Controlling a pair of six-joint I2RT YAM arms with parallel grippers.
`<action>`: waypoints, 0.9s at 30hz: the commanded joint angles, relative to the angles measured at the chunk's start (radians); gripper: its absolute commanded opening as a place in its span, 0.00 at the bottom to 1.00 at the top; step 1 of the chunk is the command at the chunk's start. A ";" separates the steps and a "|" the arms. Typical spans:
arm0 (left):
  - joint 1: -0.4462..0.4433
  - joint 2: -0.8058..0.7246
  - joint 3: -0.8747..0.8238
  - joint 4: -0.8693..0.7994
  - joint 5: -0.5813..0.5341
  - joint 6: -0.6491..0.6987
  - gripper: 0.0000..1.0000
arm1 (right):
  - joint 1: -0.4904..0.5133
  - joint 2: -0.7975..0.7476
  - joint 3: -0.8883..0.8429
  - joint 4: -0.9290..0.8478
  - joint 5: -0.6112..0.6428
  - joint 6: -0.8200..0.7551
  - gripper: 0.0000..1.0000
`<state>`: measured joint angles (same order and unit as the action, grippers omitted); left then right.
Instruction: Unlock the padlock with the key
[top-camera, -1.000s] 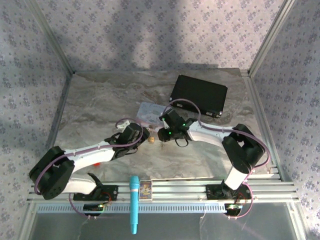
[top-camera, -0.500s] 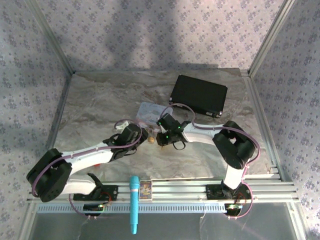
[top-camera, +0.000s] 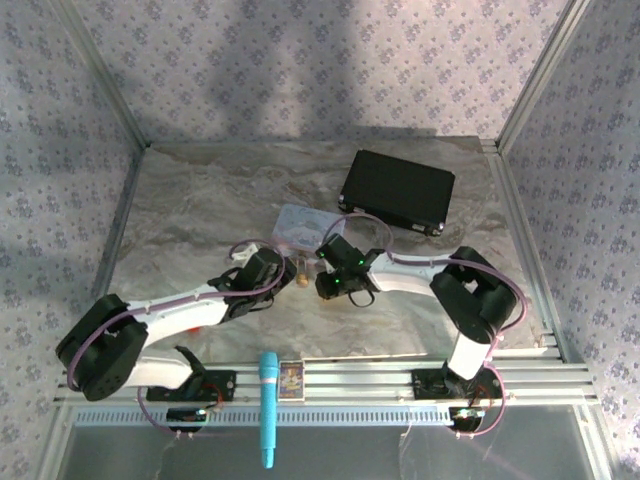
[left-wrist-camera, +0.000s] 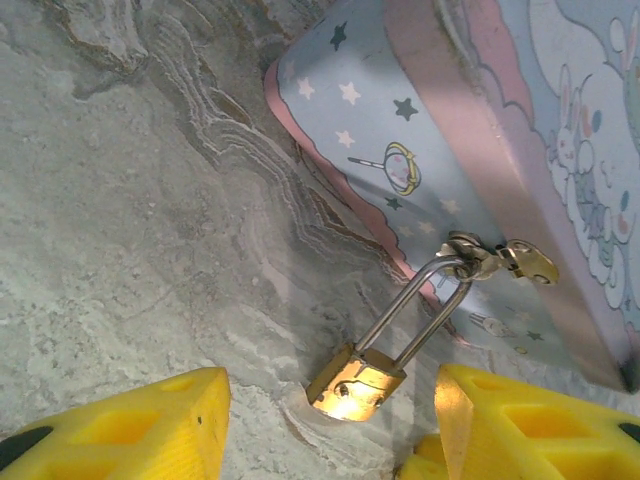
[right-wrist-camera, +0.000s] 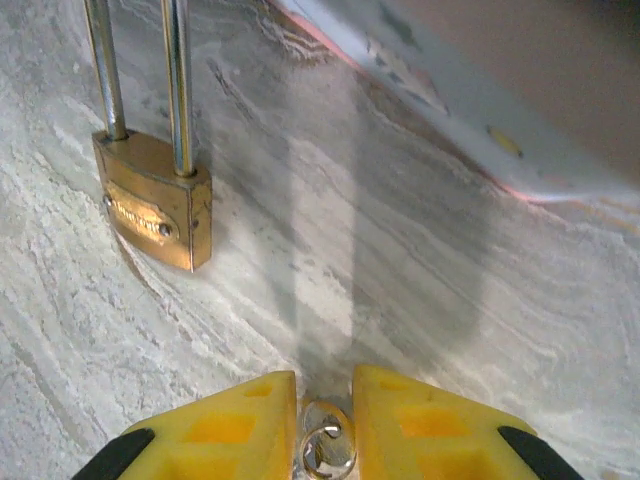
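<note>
Padlock position: the padlock (left-wrist-camera: 355, 380) rests with its brass body on the marble table (left-wrist-camera: 120, 200), just beside the lavender tin (left-wrist-camera: 450, 130)
Padlock attachment: its shackle (left-wrist-camera: 415, 310) passes through the hasp (left-wrist-camera: 500, 260) on the tin wall, so the body can pivot but cannot be carried away from the tin
Left gripper: the left gripper (left-wrist-camera: 330, 425) is part open, 1 yellow finger on each side of the brass body, touching neither face; holds nothing
Reason for left pose: judged as a bracket for clamping the body, so that it does not swing on the shackle when the key pushes in
Right gripper: the right gripper (right-wrist-camera: 325, 400) has its 2 fingers drawn nearly together on the key (right-wrist-camera: 325, 450), whose ring lies between them, not yet pinched
Reason for right pose: fingers point toward the lock, which lies ahead and to the left in the right wrist view; the key is near the body but apart from it
Keyway: not visible; location cannot be told
Step in hand: approach and alignment; key not yet inserted, shackle seated in the body
Risk: an unclamped body may slide or turn away from the key tip
</note>
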<state>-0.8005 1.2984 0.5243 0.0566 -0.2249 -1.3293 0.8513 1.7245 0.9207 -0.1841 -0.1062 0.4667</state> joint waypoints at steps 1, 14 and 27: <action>-0.004 0.019 0.003 0.017 0.005 -0.020 0.57 | 0.015 -0.041 -0.043 -0.065 -0.030 0.041 0.23; -0.003 0.026 -0.004 0.031 0.022 -0.028 0.57 | -0.017 -0.136 -0.070 -0.069 -0.077 0.015 0.24; -0.003 -0.032 -0.038 0.007 -0.008 -0.042 0.57 | 0.034 0.035 0.078 -0.078 -0.123 -0.074 0.24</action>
<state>-0.8005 1.3014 0.4942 0.0788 -0.2089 -1.3548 0.8684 1.7130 0.9691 -0.2317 -0.2100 0.4206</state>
